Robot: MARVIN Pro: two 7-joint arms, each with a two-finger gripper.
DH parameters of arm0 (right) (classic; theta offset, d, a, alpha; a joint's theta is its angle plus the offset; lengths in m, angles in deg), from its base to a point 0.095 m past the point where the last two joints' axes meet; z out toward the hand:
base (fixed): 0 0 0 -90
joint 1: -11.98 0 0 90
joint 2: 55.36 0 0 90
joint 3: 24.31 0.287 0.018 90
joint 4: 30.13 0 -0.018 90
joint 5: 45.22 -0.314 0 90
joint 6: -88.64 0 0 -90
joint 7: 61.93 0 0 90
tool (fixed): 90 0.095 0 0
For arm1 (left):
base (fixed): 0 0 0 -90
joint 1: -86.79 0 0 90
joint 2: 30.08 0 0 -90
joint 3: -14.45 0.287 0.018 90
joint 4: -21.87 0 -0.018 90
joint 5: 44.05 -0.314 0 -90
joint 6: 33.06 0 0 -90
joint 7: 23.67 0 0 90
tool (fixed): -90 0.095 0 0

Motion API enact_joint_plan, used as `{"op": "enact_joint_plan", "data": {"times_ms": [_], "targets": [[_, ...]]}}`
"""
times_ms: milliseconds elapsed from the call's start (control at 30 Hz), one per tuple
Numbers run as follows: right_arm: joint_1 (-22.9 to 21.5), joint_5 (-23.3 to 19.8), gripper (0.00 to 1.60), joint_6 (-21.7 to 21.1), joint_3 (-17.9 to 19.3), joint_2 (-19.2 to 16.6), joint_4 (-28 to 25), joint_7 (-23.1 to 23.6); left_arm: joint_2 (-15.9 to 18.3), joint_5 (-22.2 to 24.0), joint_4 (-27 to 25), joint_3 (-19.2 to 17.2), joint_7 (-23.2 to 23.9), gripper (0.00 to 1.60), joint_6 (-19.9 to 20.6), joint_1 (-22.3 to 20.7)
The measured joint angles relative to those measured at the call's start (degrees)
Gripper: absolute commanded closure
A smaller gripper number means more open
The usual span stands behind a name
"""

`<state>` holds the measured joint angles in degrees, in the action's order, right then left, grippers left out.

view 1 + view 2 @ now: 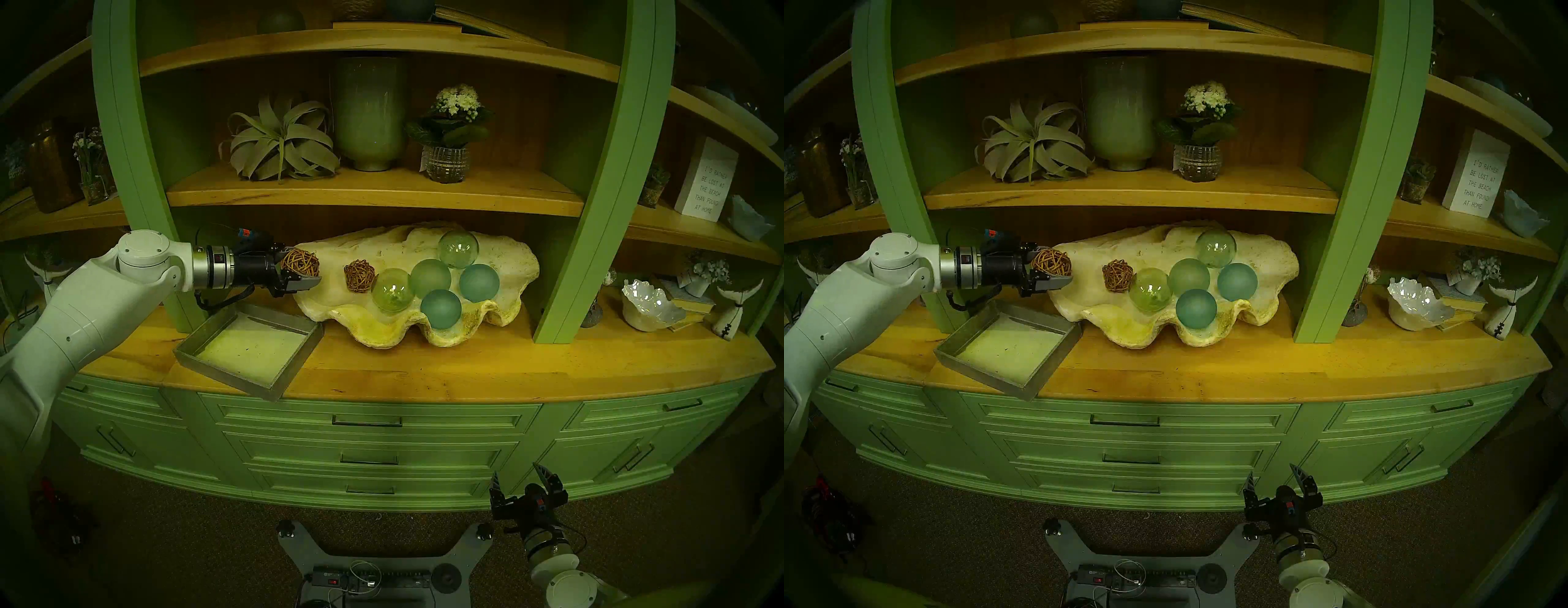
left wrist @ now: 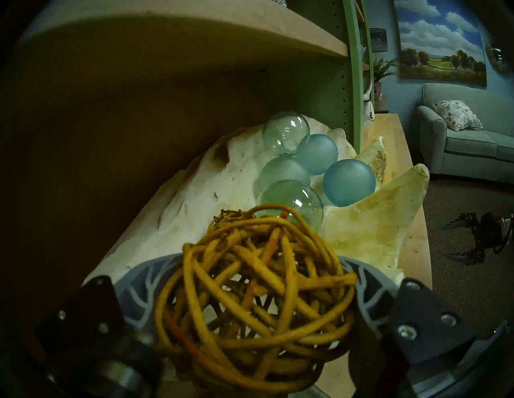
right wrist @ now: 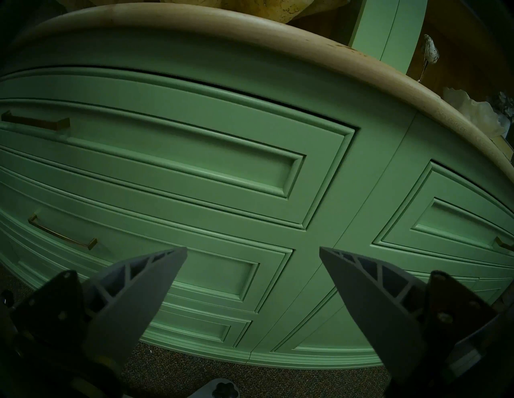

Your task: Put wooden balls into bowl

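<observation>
From the head, one rattan ball is clamped in the left pincer over the clam shell's left end; the second ball is seen inside.

Left wrist: woven ball is gripped between both fingers.

Right wrist: right pincer is spread wide, empty, before green drawers.

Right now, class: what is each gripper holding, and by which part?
The left gripper holds a woven rattan ball, its fingers on opposite sides. The right gripper is open and holds nothing.
</observation>
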<state>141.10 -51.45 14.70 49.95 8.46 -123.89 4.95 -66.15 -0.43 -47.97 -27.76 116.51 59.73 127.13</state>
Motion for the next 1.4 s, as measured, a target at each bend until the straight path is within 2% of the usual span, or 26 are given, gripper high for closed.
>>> {"op": "enact_joint_plan", "data": {"times_ms": [533,600,633,667,700,733,800,833,867,1167,1400], "targets": [[0.0,0.0,0.00,0.0,0.0,0.0,0.0,0.0,-4.9,-4.5,1.6,1.1,0.6,1.60,1.3,-1.7],[0.0,0.0,0.00,0.0,0.0,0.0,0.0,0.0,-5.4,-4.9,2.0,1.1,1.0,1.36,1.3,-1.9],[0.0,0.0,0.00,0.0,0.0,0.0,0.0,0.0,-5.7,-5.0,2.3,1.1,1.1,1.02,1.3,-2.0],[0.0,0.0,0.00,0.0,0.0,0.0,0.0,0.0,-5.8,-5.0,2.5,1.1,1.2,0.87,1.3,-2.1],[0.0,0.0,0.00,0.0,0.0,0.0,0.0,0.0,-6.0,-5.2,2.9,1.1,1.3,0.63,1.3,-2.2],[0.0,0.0,0.00,0.0,0.0,0.0,0.0,0.0,-6.3,-5.3,3.3,1.1,1.4,0.65,1.3,-2.3],[0.0,0.0,0.00,0.0,0.0,0.0,0.0,0.0,-6.7,-5.7,4.0,1.1,1.5,0.43,1.3,-2.4],[0.0,0.0,0.00,0.0,0.0,0.0,0.0,0.0,-6.8,-5.8,4.2,1.1,1.5,0.16,1.3,-2.4],[0.0,0.0,0.00,0.0,0.0,0.0,0.0,0.0,-7.0,-6.0,4.6,1.1,1.6,0.01,1.3,-2.5],[0.0,0.0,0.00,0.0,0.0,0.0,0.0,0.0,-8.0,-6.6,6.2,1.1,2.1,0.00,1.1,-2.9],[0.0,0.0,0.00,0.0,0.0,0.0,0.0,0.0,-7.8,-6.7,5.4,0.9,2.7,0.00,0.5,-2.9]]}}
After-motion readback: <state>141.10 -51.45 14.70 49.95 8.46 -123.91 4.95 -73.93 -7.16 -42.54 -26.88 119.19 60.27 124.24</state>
